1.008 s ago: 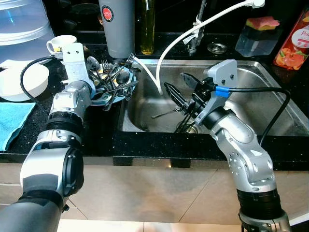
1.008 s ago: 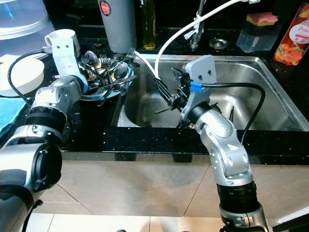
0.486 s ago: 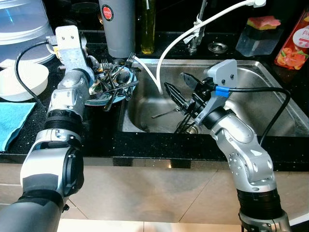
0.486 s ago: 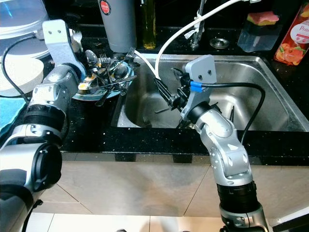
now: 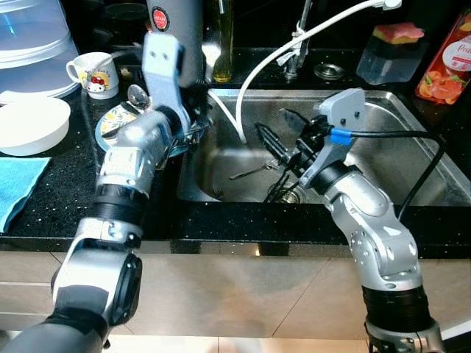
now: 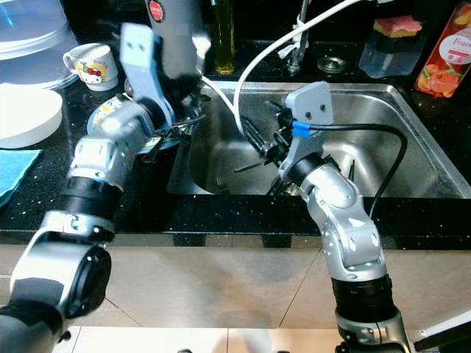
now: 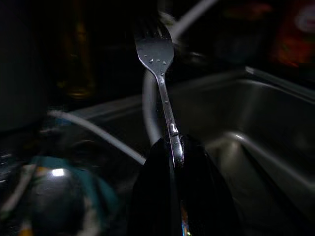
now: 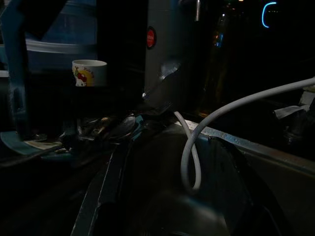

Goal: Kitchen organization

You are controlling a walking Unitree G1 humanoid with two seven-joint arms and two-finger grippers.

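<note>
Holding: left gripper (image 7: pixel 173 147), fingers pinched shut on a fork (image 7: pixel 158 59), tines up, above the sink's far-left corner.
Hidden: plate (image 5: pixel 110 121) of cutlery on the bench, mostly covered by the left arm; its load is hard to make out.
Right gripper (image 5: pixel 283 141): fingers spread, empty, over the sink (image 5: pixel 383 158).
Sink contents: several utensils, some near the drain; white hose (image 5: pixel 254 73) dips in.
Around: mug (image 5: pixel 94 72), white bowl (image 5: pixel 31 125), grey canister (image 6: pixel 171 29).
</note>
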